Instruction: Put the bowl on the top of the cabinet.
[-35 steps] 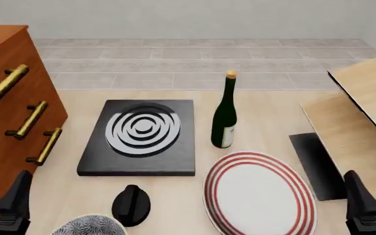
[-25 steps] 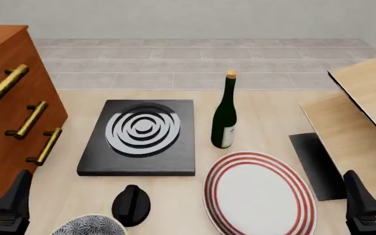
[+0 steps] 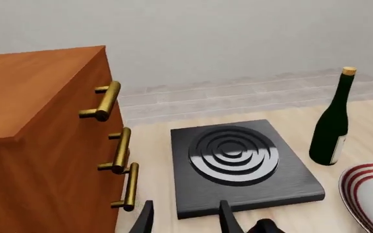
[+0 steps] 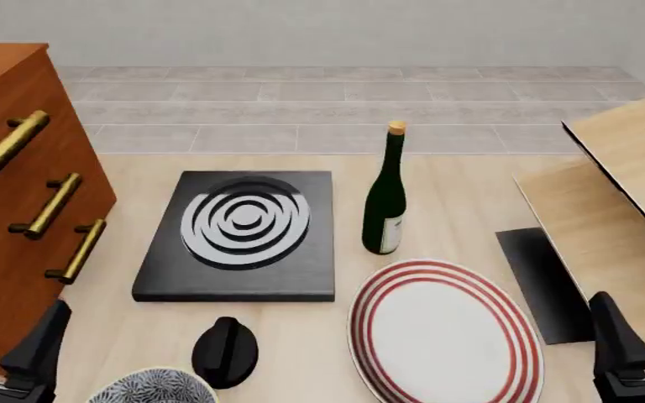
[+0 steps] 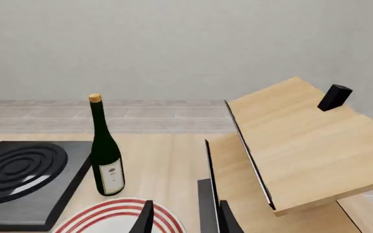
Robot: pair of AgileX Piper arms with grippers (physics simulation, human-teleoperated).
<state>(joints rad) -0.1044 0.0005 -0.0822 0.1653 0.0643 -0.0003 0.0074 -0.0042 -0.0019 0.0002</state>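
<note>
Reddish-brown wood marks the cabinet (image 4: 14,185), the biggest thing here, standing at the table's left edge with three brass bar handles (image 4: 48,206) on its drawer fronts. Its flat top shows in the left wrist view with nothing on it. Pale slanted boards (image 4: 620,201) lean at the far right of the light wooden table (image 4: 457,193), with a dark flat base (image 4: 541,281) under them. Near the middle lies a black slab (image 4: 238,239) with raised silver rings. In front of it and to the right sits a white plate (image 4: 446,332) with red rings, flat on the table. A dark green bottle (image 4: 386,197) with a cork stands upright between the slab and the plate's far edge. A small black knob-like object (image 4: 225,351) rests near the front edge, just beside the bowl (image 4: 154,386), whose navy-and-white pattern peeks in at the bottom of the front view, on the table and well below the cabinet top. The left gripper (image 4: 9,340) hangs just left of the bowl, its fingers parted and holding nothing. The right gripper (image 5: 183,218) sits low at the right front, fingers likewise spread and empty.
</note>
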